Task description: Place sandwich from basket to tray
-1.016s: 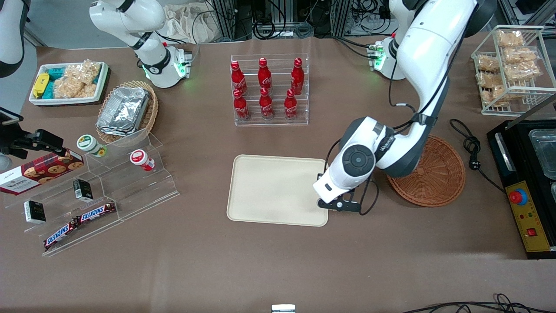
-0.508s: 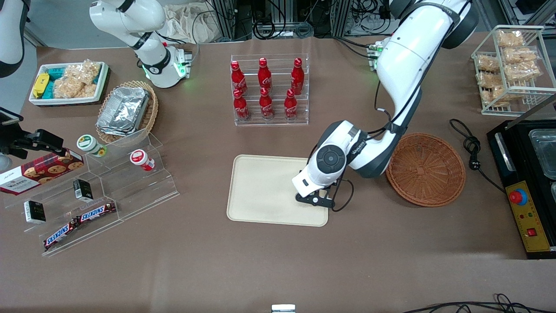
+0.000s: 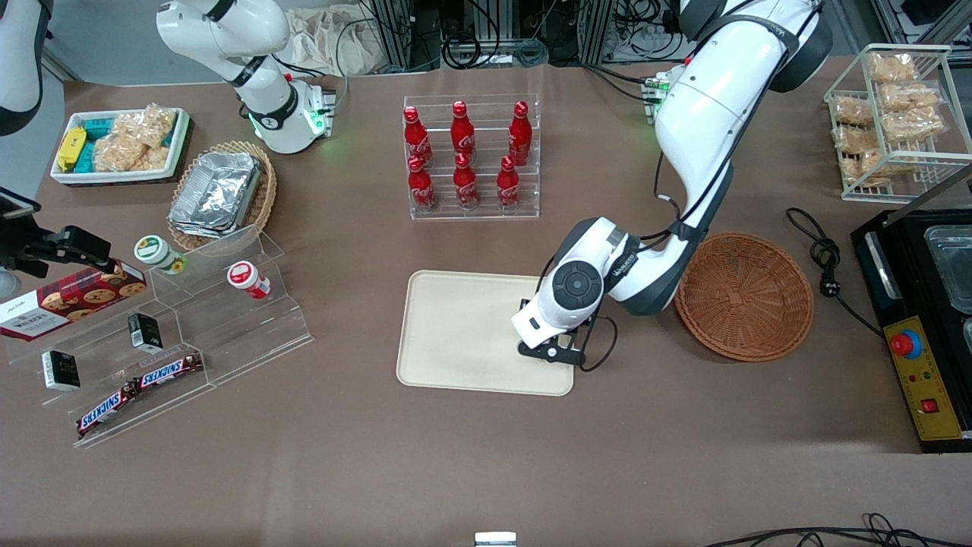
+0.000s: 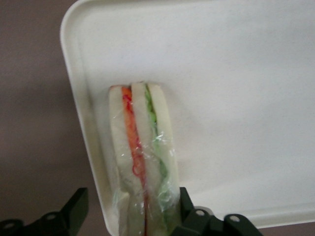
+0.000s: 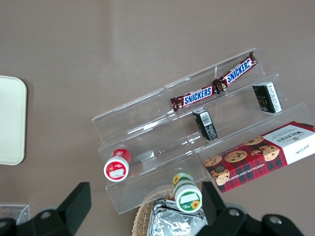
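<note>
- From the front, the left arm's gripper (image 3: 552,351) sits low over the flat cream-beige rectangular tray (image 3: 463,334), at the tray end nearest the round reddish-brown woven wicker basket (image 3: 746,296). The arm's white wrist housing covers what lies between the fingers, so the sandwich does not show in this view.
- The left wrist view fills that gap: the plastic-wrapped triangular wedge of white-bread sandwich (image 4: 141,162), with an orange-red filling stripe and a green one running along its edge, stands on edge just inside the tray's (image 4: 236,88) low rim, near a rounded corner.
- In that same view the gripper (image 4: 130,216) has one black finger (image 4: 75,206) standing apart from the bread, with brown table showing between them, and the other close against the wrap; the grip looks released, fingers spread wider than the sandwich.
- Only the front view shows the basket: it has no sandwich in it and sits on the brown table (image 3: 486,456) just beside the tray, toward the working arm's end.
- The right wrist view catches one rounded tray edge (image 5: 12,120) beside a clear acrylic stepped stand (image 5: 197,147) holding Snickers bars.
</note>
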Controlling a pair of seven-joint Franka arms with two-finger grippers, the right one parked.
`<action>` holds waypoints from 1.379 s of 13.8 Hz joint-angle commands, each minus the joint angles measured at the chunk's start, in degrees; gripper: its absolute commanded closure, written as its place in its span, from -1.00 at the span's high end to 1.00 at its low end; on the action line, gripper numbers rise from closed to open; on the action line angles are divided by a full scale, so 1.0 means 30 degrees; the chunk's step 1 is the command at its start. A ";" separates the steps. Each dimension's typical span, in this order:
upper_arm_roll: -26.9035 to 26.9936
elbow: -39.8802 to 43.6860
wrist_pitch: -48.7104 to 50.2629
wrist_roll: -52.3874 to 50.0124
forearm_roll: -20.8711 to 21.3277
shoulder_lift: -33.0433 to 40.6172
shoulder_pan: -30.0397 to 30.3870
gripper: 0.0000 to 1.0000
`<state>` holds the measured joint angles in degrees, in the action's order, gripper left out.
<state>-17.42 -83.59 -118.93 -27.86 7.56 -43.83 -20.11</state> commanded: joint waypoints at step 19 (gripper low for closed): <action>0.0533 0.0761 0.9496 0.7821 -0.1924 1.1796 0.9420 0.98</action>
<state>-15.21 -80.75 -91.14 -5.81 5.26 -9.89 4.73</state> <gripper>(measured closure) 0.009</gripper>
